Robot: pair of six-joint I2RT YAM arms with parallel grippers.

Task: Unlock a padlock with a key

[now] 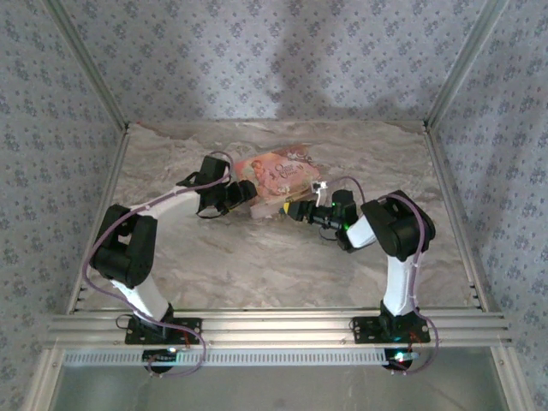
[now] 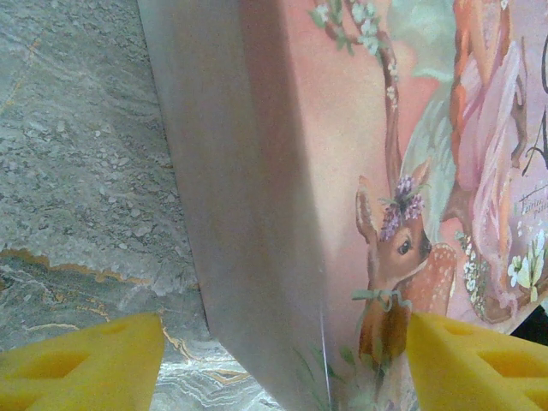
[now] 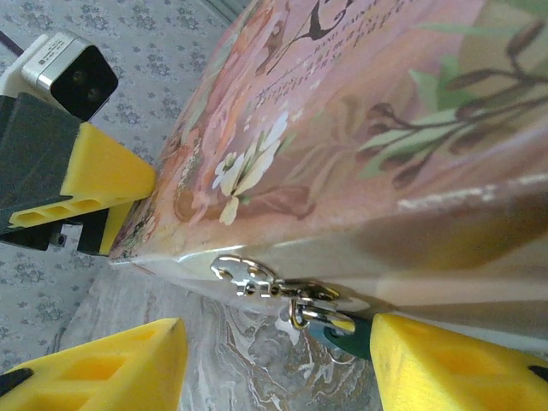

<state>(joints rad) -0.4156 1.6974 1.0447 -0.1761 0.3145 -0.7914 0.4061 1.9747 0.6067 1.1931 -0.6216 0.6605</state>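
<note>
The step in hand looks like gripping the key, already in the lock, to turn it.

On the left, the left gripper [image 2: 285, 342] is standing wide, its yellow foam fingers [image 2: 77, 364] straddling one end of the flat pink-orange illustrated box [image 2: 282, 171]. Bare tabletop is showing between the left finger and the box's side, so it is steadying the box rather than clamping it.

Along the box's lower edge, a small silver metal clasp [image 3: 257, 278] is hanging. Just below it the small key with the blue-green head [image 3: 342, 338] sticks out of the padlock, above the tabletop. The small brass-coloured padlock is hanging from the clasp.

Further right, the right gripper [image 3: 278, 342] is hovering with its jaws apart around the clasp and key, holding nothing. Its right finger is sitting just beside the key's head.

The next move is probably calling for a square pinch on that thin head. The risk is catching the clasp or the box's edge instead.

The grey-brown marble-patterned table [image 1: 257, 265] is lying flat under both arms. Slanted aluminium posts [image 1: 86, 64] are framing it on either side, and pale blue-grey walls with a small floral print [image 1: 274, 51] are closing it in
</note>
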